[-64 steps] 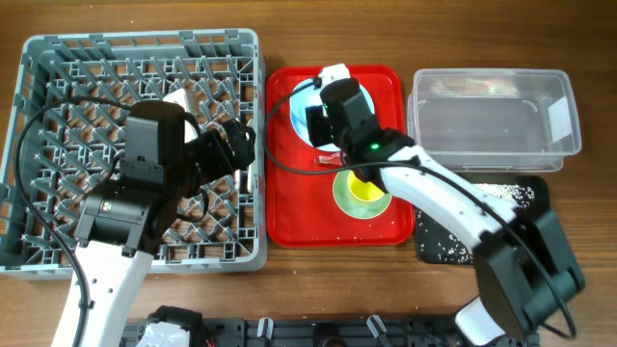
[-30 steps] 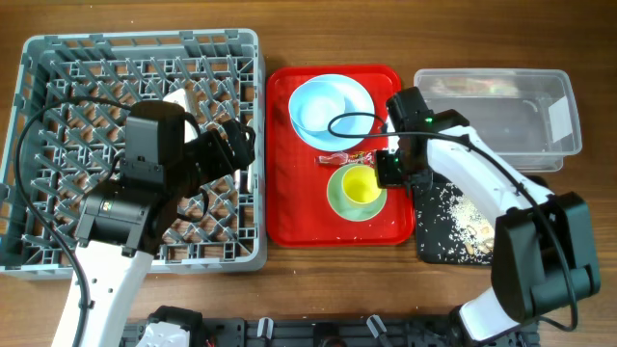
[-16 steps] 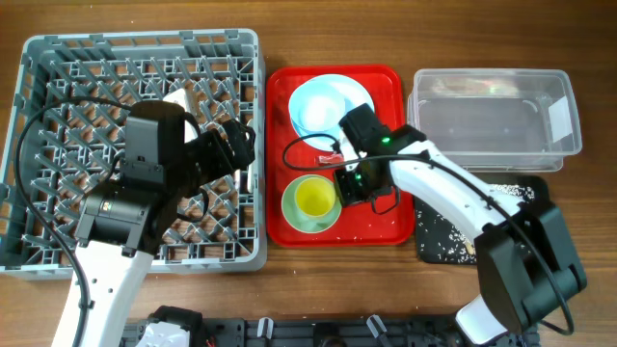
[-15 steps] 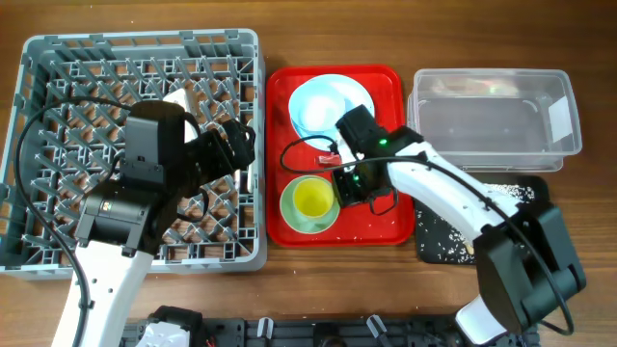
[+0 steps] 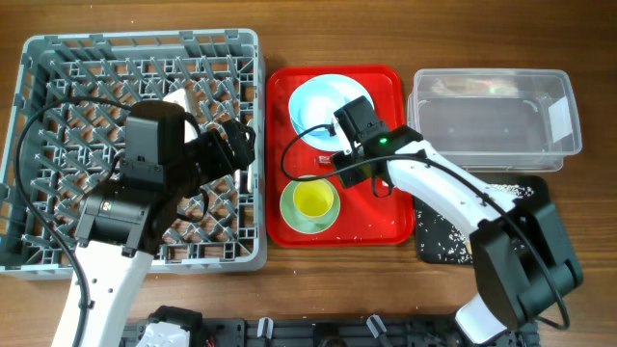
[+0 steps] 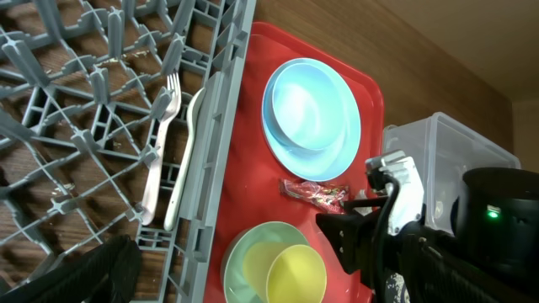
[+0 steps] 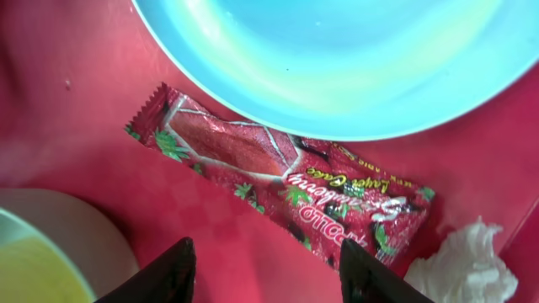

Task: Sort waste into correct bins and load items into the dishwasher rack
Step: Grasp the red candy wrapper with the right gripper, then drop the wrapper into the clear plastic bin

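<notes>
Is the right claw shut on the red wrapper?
No, the right claw is open above the red wrapper, which lies flat on the red tray beside the pale-blue plate.

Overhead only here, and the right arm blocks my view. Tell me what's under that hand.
Observer: The open right hand hangs over a red wrapper lying flat beside the blue plate.
Operator: Say what else is close.
Observer: A crumpled white tissue lies at the wrapper's end.
Operator: Report the cutlery.
Observer: The white fork and knife lie in the rack, along its wall by the red tray.
</notes>
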### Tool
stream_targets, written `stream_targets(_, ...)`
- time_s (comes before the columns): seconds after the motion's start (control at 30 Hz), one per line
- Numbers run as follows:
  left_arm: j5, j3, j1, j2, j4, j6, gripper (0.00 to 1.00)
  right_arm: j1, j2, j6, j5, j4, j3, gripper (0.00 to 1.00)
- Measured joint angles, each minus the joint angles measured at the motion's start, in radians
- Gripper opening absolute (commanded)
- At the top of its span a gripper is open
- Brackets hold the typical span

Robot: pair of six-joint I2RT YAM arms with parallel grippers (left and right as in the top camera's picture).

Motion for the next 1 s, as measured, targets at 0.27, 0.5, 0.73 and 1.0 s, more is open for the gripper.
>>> stream_targets(0.27,0.0,0.0,0.0,0.0,0.0,0.0,1.0,0.0,0.08,-0.126,0.06,0.077,-0.001,0.59)
stream_targets(0.5,0.0,0.0,0.0,0.0,0.0,0.0,1.0,0.0,0.099,-0.148,0.077,0.115,-0.001,0.44)
stream_targets(0.73,0.0,0.0,0.0,0.0,0.0,0.0,1.0,0.0,0.099,-0.133,0.027,-0.019,-0.002,0.04)
stream_targets(1.0,0.0,0.0,0.0,0.0,0.0,0.0,1.0,-0.001,0.098,-0.108,-0.094,-0.186,0.038,0.04)
